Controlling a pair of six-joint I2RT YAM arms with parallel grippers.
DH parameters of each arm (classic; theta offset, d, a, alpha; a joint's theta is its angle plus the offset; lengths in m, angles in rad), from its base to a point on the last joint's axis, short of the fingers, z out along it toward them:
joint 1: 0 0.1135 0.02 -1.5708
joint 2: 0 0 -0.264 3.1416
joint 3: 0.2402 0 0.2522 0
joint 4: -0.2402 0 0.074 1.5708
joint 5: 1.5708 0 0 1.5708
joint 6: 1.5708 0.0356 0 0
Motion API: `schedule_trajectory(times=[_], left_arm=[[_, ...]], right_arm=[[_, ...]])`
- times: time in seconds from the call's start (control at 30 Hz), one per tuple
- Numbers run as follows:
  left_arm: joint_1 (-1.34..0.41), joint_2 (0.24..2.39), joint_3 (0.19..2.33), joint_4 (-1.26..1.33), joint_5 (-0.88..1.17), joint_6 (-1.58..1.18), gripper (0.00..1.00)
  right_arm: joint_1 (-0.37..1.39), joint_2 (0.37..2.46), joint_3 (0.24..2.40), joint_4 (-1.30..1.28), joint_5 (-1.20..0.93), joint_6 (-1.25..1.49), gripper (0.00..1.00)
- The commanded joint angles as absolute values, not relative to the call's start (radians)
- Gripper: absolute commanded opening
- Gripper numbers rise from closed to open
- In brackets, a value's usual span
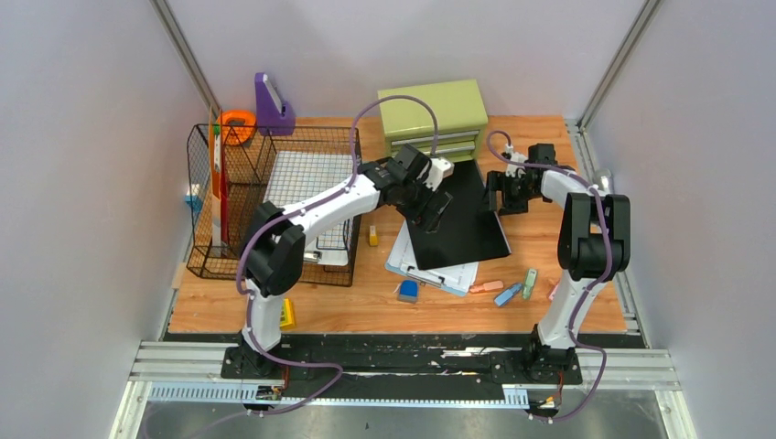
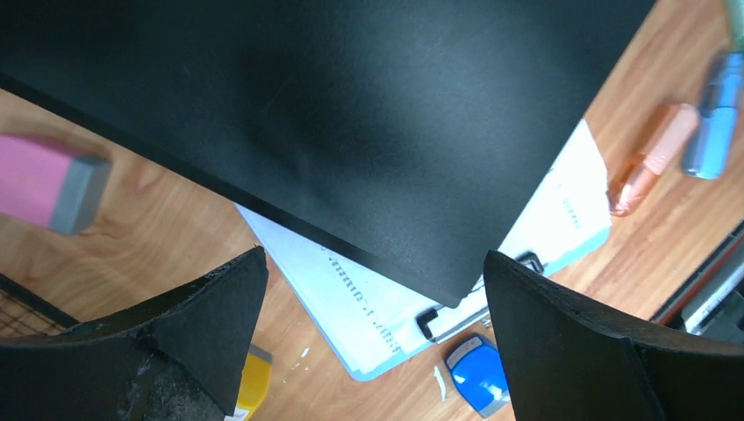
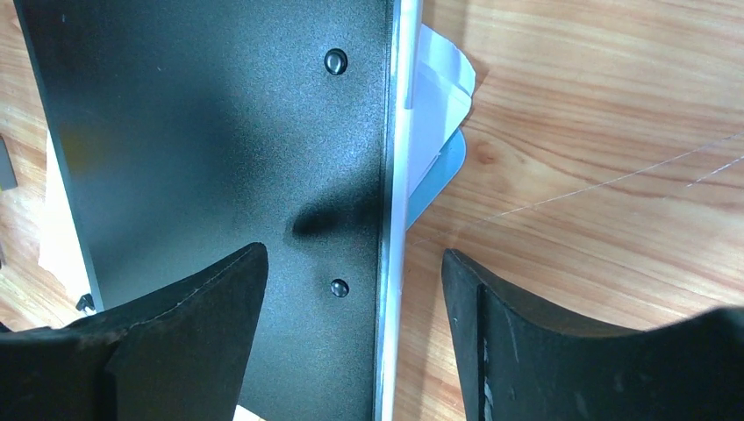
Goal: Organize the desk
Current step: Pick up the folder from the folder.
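Note:
The wooden desk (image 1: 366,311) carries a black folder (image 1: 458,215) lying over a clipboard with papers (image 1: 430,265). My left gripper (image 1: 437,208) hovers open over the folder's left side. In the left wrist view the folder's corner (image 2: 351,132) and the clipboard (image 2: 368,307) lie below the left gripper (image 2: 373,298), with nothing between its fingers. My right gripper (image 1: 506,194) stands open at the folder's right edge. In the right wrist view that edge (image 3: 386,219) runs between the spread fingers of the right gripper (image 3: 355,263), which do not touch it.
A wire basket (image 1: 265,201) stands at the left and a green drawer cabinet (image 1: 435,119) at the back. An orange (image 1: 485,286), a blue (image 1: 508,294) and a green highlighter (image 1: 530,282) and a blue item (image 1: 408,291) lie at the front. A yellow item (image 1: 372,236) lies beside the basket.

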State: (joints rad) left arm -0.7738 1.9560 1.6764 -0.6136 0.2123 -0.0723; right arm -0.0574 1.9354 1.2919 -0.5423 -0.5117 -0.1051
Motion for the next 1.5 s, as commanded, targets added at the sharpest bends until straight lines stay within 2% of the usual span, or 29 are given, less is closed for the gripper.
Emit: schedule_trajectory(times=[0.0, 0.4, 0.63, 0.83, 1.17, 1.47], left_arm=[[-0.784, 2.002, 1.635, -0.545, 0.117, -0.161, 0.99], [-0.785, 2.068, 1.554, -0.514, 0.057, -0.28, 1.0], [-0.787, 2.122, 1.578, -0.498, 0.184, -0.284, 1.0], [-0.787, 2.181, 1.617, -0.492, 0.294, -0.293, 0.99], [-0.787, 2.169, 1.628, -0.492, 0.279, -0.275, 0.99], [-0.787, 2.152, 1.634, -0.491, 0.304, -0.26, 0.99]], right_arm=[[-0.058, 1.945, 1.304, -0.531, -0.544, -0.091, 0.73], [-0.067, 1.953, 1.267, -0.532, -0.591, -0.073, 0.71], [-0.074, 1.966, 1.262, -0.538, -0.72, -0.051, 0.69], [-0.077, 1.96, 1.261, -0.564, -0.859, -0.053, 0.62], [-0.098, 1.898, 1.258, -0.602, -1.021, -0.081, 0.42], [-0.1, 1.888, 1.248, -0.667, -1.205, -0.148, 0.39]])
